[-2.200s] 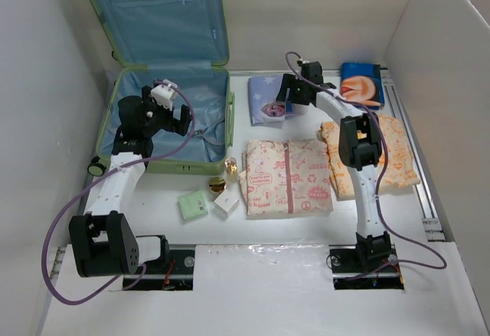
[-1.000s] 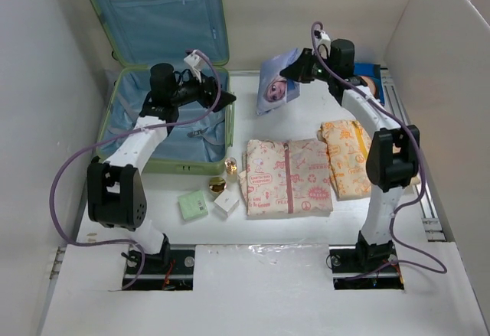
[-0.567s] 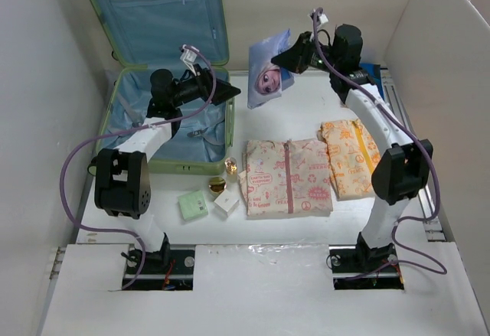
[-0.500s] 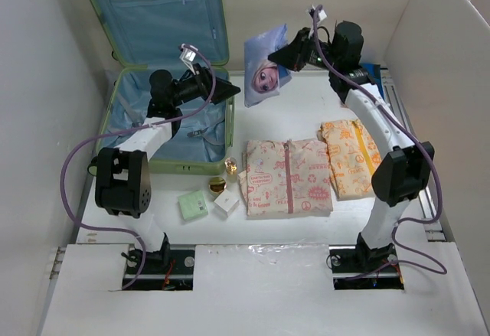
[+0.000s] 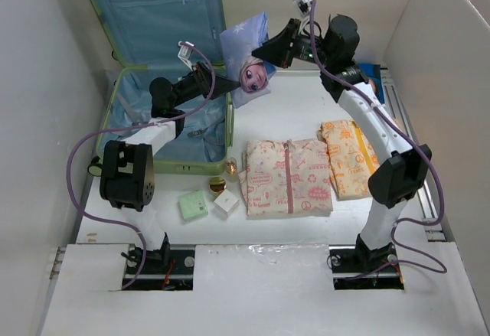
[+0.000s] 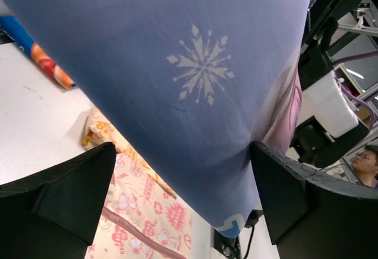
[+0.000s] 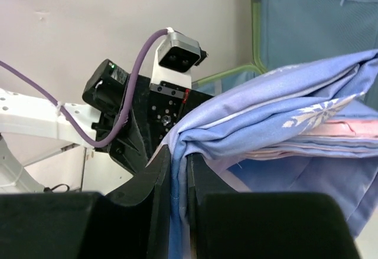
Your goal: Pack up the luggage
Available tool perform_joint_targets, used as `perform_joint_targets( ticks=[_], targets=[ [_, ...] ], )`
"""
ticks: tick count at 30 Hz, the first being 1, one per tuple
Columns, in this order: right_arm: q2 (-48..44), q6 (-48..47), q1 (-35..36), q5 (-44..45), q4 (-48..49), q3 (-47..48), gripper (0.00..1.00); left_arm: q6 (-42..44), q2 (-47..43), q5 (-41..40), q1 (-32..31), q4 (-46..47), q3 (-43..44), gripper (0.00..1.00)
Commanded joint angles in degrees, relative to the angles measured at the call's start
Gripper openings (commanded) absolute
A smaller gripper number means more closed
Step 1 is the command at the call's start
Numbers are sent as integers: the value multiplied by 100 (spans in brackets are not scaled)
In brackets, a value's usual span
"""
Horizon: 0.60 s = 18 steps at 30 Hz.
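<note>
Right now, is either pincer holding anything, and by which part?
The right pincer pinches the blue garment by a folded edge; the left pincer is open around it, not gripping.

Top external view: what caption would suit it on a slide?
Right gripper holds a folded blue garment up by the open green suitcase, the left gripper open around it.
</note>
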Motion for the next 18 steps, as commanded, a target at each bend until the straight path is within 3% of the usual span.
perform_joint_targets(
  ticks=[1,6,9,10,12,13,14,15,18],
  targets=[
    [-27,264,26,-291,1146,30,0,-371,-55,169,-74,1541,182,92],
    [158,511,26,-353,1639,-603,0,-196,-107,169,-74,1139,296,0],
    [263,511,-80,-283,1639,-892,0,6,-107,318,170,200,296,0],
    [263,511,-149,-283,1639,-972,3,355,-107,414,259,-142,375,0],
    [334,511,-220,-221,1639,-1226,15,1136,-159,809,478,-1756,629,0],
    [456,511,-273,-169,1639,-1315,27,1802,-230,863,697,-2763,822,0],
    [457,511,-273,-168,1639,-1394,36,3645,-230,541,795,-4087,1111,0],
    [544,511,-273,-168,1639,-1465,40,4681,-178,199,874,-6929,2010,0],
    [720,511,-273,-221,1535,-1667,62,7433,340,-863,928,-9988,3289,0]
  ],
)
